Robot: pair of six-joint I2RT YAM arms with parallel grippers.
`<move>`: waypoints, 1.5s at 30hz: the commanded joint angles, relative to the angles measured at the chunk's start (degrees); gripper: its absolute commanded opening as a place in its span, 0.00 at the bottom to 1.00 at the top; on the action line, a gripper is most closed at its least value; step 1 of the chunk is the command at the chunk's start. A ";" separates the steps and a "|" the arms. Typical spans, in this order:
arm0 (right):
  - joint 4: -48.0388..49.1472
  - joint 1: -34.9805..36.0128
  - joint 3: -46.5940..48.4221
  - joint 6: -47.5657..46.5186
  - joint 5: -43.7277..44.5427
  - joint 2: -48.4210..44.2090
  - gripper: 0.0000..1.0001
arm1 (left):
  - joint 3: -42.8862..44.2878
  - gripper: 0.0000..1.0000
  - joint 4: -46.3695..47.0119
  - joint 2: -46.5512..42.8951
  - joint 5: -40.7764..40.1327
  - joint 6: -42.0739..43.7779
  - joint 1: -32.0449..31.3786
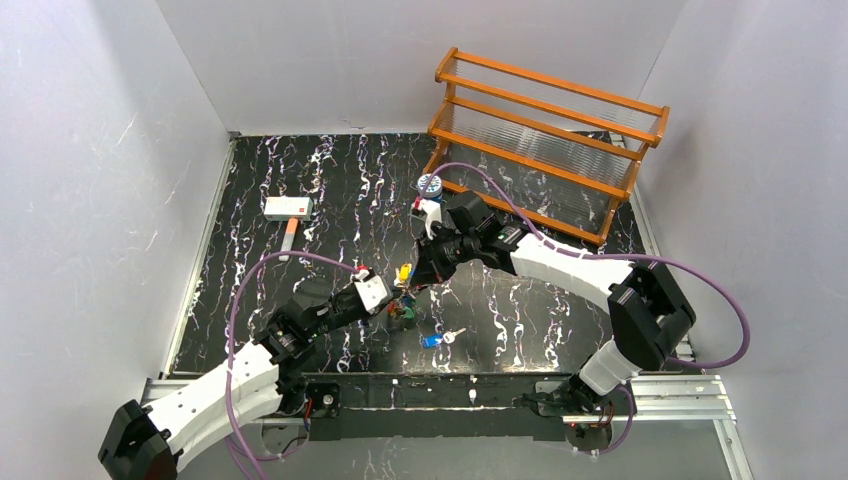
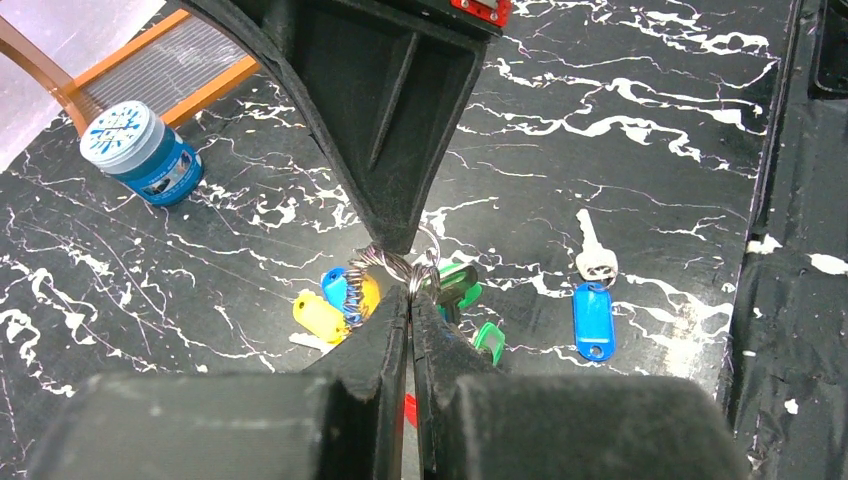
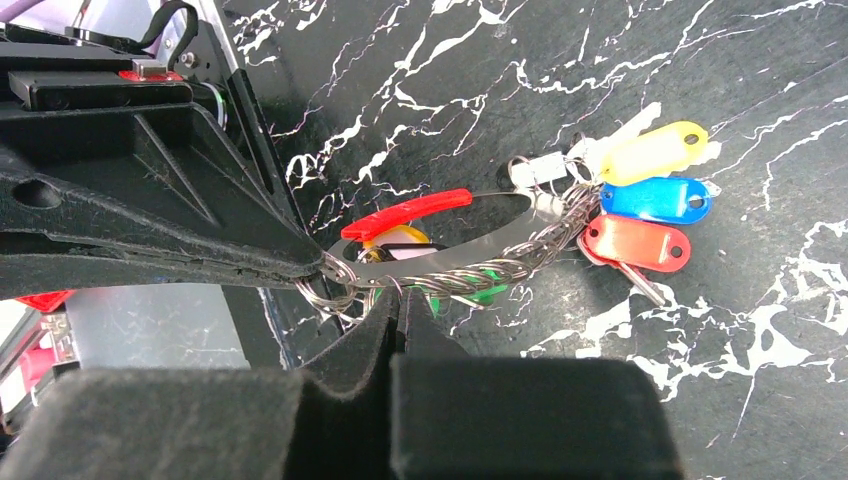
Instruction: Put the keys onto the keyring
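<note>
The keyring [image 3: 440, 262], a thin silvery ring, hangs between both grippers well above the table. Several small split rings are wound along it. Keys with tags hang from it: yellow [image 3: 650, 150], blue [image 3: 655, 200], red [image 3: 635, 243] and green [image 3: 480, 290]. My right gripper [image 3: 400, 300] is shut on the ring's near edge. My left gripper [image 2: 410, 290] is shut on the ring [image 2: 390, 262] from the opposite side, tips almost touching the right fingers [image 2: 385, 150]. One silver key [image 2: 595, 260] with a blue tag [image 2: 593, 320] lies loose on the table. In the top view the grippers [image 1: 388, 296] [image 1: 425, 275] meet mid-table.
A small round blue-and-white tin [image 1: 430, 183] stands by an orange wooden rack [image 1: 545, 140] at the back right. A white box [image 1: 288, 210] lies at the back left. The loose blue-tagged key [image 1: 435, 340] lies near the front edge. Grey walls enclose the black marbled table.
</note>
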 commanded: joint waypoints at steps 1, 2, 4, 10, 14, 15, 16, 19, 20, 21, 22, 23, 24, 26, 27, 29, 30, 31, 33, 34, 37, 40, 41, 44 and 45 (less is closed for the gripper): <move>-0.44 -1.90 1.72 0.37 0.52 1.05 0.01 | 0.40 0.00 -1.13 -1.14 1.82 2.38 -0.15; -0.39 -2.09 1.73 0.47 0.36 0.95 0.01 | 0.53 0.00 -1.67 -1.23 1.81 2.62 -0.13; -0.16 -2.57 1.36 0.81 -0.08 0.80 0.01 | 0.64 0.00 -2.65 -1.67 1.58 3.17 -0.13; 1.25 -4.18 0.65 2.29 -2.62 0.27 0.01 | 0.85 0.00 -7.60 -4.14 3.22 7.89 -0.14; 2.30 -4.75 0.46 2.37 -4.48 -0.02 0.01 | 2.39 0.00 -13.01 -3.60 5.34 14.08 -0.19; 2.67 -4.77 0.29 2.25 -5.08 -0.04 0.01 | 2.69 0.00 -13.94 -3.11 5.73 15.40 -0.19; 3.10 -4.82 0.05 2.01 -5.98 -0.11 0.01 | 3.05 0.00 -14.96 -2.60 6.37 16.65 -0.18; 4.08 -4.86 -0.40 1.13 -8.15 -0.57 0.01 | 4.13 0.03 -16.57 -1.35 7.23 19.44 -0.19; 4.51 -4.88 -0.66 0.91 -8.63 -0.96 0.01 | 4.49 0.06 -16.88 -1.12 7.20 20.03 -0.15; 4.99 -4.88 -0.92 0.69 -8.87 -1.38 0.01 | 4.84 0.11 -17.14 -1.00 7.23 20.44 -0.19; 5.42 -4.82 -1.18 0.44 -8.98 -1.82 0.01 | 5.25 0.14 -17.31 -0.96 7.19 20.88 -0.13; 5.84 -4.85 -1.56 -0.04 -9.12 -2.51 0.01 | 5.48 0.18 -17.34 -0.99 7.17 21.07 -0.13; 6.15 -4.85 -1.81 -0.53 -9.19 -2.97 0.01 | 5.67 0.22 -17.32 -0.96 7.11 21.20 -0.14; 6.23 -4.81 -2.19 -1.67 -9.18 -3.72 0.01 | 6.10 0.29 -17.31 -1.11 7.16 21.37 -0.15; 6.18 -4.81 -2.31 -2.27 -9.24 -4.07 0.01 | 6.28 0.30 -17.38 -1.22 7.06 21.37 -0.15; 6.00 -4.88 -2.41 -3.38 -9.36 -4.70 0.01 | 6.71 0.32 -17.16 -1.28 6.60 20.72 -0.15; 5.94 -4.86 -2.41 -3.88 -9.44 -4.92 0.01 | 6.93 0.32 -16.79 -1.19 6.09 20.00 -0.18; 5.77 -4.80 -2.41 -4.44 -9.46 -5.17 0.01 | 7.03 0.32 -16.17 -1.11 5.46 19.16 -0.19; 5.55 -4.81 -2.33 -5.18 -9.36 -5.43 0.01 | 7.06 0.33 -13.81 -0.76 3.85 16.59 -0.18; 5.32 -4.80 -2.28 -5.52 -9.31 -5.48 0.01 | 7.01 0.33 -12.37 -0.47 3.05 15.03 -0.17; 5.07 -4.88 -2.05 -5.95 -9.57 -5.50 0.01 | 6.82 0.34 -7.85 0.86 2.90 12.21 -0.14; 5.18 -4.83 -2.05 -5.98 -10.11 -5.49 0.01 | 5.96 0.34 -3.29 2.57 4.12 11.75 -0.18; 5.12 -4.87 -2.05 -6.04 -10.23 -5.45 0.01 | 5.84 0.34 -2.08 3.21 4.63 11.62 -0.18; 4.93 -4.84 -1.92 -5.81 -10.35 -5.32 0.01 | 6.34 0.33 0.65 5.45 5.91 11.10 -0.17; 4.93 -4.81 -1.90 -5.81 -10.33 -5.27 0.01 | 6.61 0.33 1.15 6.17 6.58 10.94 -0.13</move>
